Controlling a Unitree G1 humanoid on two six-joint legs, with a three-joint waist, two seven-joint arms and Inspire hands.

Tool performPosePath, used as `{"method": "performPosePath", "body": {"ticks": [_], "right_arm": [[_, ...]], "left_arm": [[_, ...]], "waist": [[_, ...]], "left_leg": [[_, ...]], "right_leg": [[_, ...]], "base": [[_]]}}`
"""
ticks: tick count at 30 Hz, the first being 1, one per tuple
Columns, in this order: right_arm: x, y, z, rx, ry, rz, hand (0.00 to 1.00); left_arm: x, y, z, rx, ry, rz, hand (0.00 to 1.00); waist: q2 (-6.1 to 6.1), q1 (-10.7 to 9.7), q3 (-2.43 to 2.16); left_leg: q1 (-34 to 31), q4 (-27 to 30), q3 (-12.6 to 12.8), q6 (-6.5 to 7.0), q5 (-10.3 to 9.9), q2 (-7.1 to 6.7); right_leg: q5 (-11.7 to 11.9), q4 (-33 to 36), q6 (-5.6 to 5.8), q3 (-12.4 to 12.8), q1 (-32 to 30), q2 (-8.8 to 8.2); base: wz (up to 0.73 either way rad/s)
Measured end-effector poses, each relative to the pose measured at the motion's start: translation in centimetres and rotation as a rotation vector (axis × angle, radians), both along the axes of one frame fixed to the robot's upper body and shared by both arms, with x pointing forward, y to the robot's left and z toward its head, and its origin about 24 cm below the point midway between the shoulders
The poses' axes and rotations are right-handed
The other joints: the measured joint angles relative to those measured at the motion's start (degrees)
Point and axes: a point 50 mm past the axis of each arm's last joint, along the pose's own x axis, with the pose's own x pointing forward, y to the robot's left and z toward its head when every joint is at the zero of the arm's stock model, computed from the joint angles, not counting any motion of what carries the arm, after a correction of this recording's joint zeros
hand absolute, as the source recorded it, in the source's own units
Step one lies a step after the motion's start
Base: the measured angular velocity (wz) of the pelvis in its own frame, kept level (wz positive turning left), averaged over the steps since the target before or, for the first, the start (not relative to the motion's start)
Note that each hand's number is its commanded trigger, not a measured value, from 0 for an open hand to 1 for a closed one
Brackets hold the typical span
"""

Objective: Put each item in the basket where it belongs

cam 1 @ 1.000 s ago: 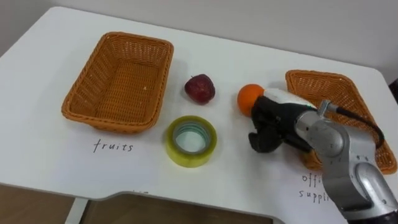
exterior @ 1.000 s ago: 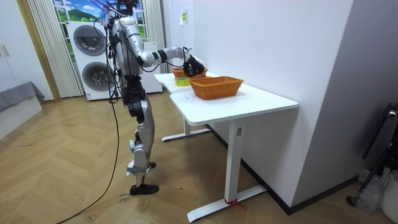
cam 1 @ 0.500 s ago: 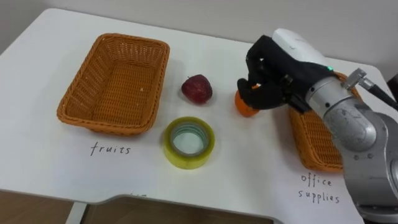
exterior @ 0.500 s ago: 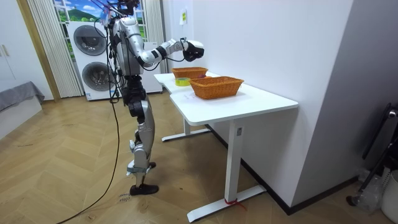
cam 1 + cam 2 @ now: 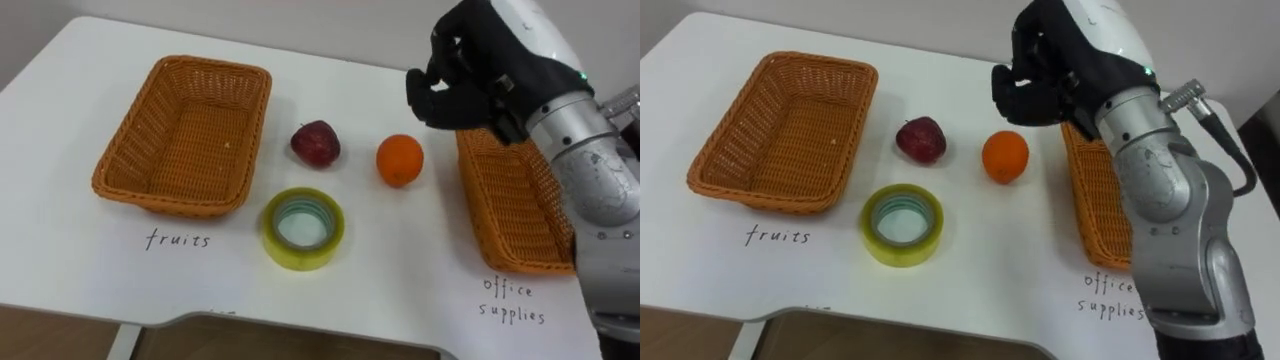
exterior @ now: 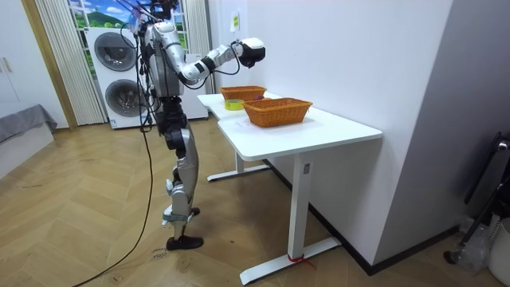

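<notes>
Orange is left on the table at frame centre as the right hand is raised to upper right, fingers curled on nothing; sorting is judged unstarted.

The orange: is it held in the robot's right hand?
No, the orange lies on the table beside the apple, and the raised right hand has curled fingers holding nothing.

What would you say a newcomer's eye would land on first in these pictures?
The dark right hand, fingers curled on nothing, hangs above the table near the right basket's far end. An orange, an apple and a tape roll lie between the two wicker baskets; the left basket is empty.
</notes>
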Motion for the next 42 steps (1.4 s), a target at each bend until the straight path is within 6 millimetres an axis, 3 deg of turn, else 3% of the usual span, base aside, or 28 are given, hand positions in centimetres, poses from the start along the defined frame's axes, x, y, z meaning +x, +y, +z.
{"method": "performPosePath", "body": {"ticks": [8, 13, 14, 22, 24, 30, 31, 32, 33, 42], "right_arm": [[0.5, -2.2, -0.1, 0.061, -0.058, -0.086, 1.0], [1.6, -4.2, -2.3, 0.132, 0.04, -0.152, 1.0], [1.6, -4.5, -2.6, 0.151, 0.049, -0.158, 1.0], [2.3, -6.1, -5.0, 0.362, 0.113, -0.213, 1.0], [2.4, -6.5, -5.8, 0.417, 0.132, -0.232, 1.0], [2.1, -7.1, -7.1, 0.489, 0.147, -0.268, 1.0], [1.8, -7.2, -7.4, 0.499, 0.15, -0.272, 0.78], [1.6, -7.2, -7.8, 0.505, 0.157, -0.276, 0.33], [1.5, -7.3, -7.9, 0.509, 0.16, -0.278, 0.0], [1.3, -7.7, -8.7, 0.546, 0.167, -0.298, 0.0]], "left_arm": [[-1.4, 0.3, -0.1, -0.025, 0.032, 0.036, 0.0], [-1.8, 0.4, 0.0, -0.023, 0.036, 0.032, 0.0], [-1.8, 0.4, 0.0, -0.024, 0.037, 0.031, 0.0], [-1.7, 0.4, 0.1, -0.01, 0.034, 0.017, 0.0], [-1.8, 0.4, 0.1, -0.003, 0.036, 0.018, 0.0], [-2.3, -0.2, -0.1, -0.016, 0.049, 0.023, 0.0], [-2.5, -0.2, -0.1, -0.018, 0.052, 0.023, 0.0], [-2.6, -0.2, -0.1, -0.019, 0.055, 0.024, 0.0], [-2.6, -0.2, -0.1, -0.019, 0.055, 0.024, 0.0], [-2.9, -0.2, -0.1, -0.018, 0.059, 0.03, 0.0]], "waist": [[0.04, -1.3, 0.16], [0.08, -2.5, 0.21], [0.3, -2.4, 0.36], [0.39, -2.5, 0.32], [0.55, -2.4, 0.44], [2.23, -2.5, 0.08], [2.6, -2.4, -0.11], [2.86, -2.4, -0.26], [2.95, -2.4, -0.31], [2.49, -2.4, -0.04]], "left_leg": [[0.0, 0.3, 0.1, 0.0, 0.0, 0.02], [-0.1, 0.4, -0.1, 0.0, 0.0, 0.03], [-0.1, 0.4, -0.1, 0.0, 0.0, 0.04], [0.1, 0.9, -0.1, 0.0, 0.0, 0.11], [0.5, 0.8, -0.2, -0.01, 0.0, 0.11], [0.8, 0.8, -0.3, -0.01, -0.1, 0.1], [1.0, 0.7, -0.3, -0.01, -0.1, 0.1], [1.0, 0.7, -0.3, -0.01, -0.1, 0.1], [1.0, 0.7, -0.3, -0.01, -0.1, 0.1], [1.3, 1.0, -0.6, -0.01, -0.1, 0.0]], "right_leg": [[0.0, -0.1, 0.0, 0.2, 0.1, -0.01], [0.0, 0.2, 0.0, 0.2, 0.3, -0.01], [0.0, 0.4, 0.0, 0.2, 0.2, -0.01], [0.0, 0.8, 0.0, 0.1, 0.1, 0.02], [0.0, 0.5, 0.0, -0.2, 0.9, 0.01], [0.1, -0.1, -0.07, -0.6, 1.7, 0.01], [0.1, -0.1, -0.07, -0.7, 1.9, 0.01], [0.1, -0.1, -0.06, -0.7, 1.9, 0.0], [0.1, -0.1, -0.07, -0.7, 1.9, 0.0], [0.1, -0.3, -0.06, -0.7, 2.6, -0.05]], "base": [[0.0], [0.0], [0.0], [0.01], [0.05], [0.01], [0.0], [0.0], [0.0], [0.0]]}}
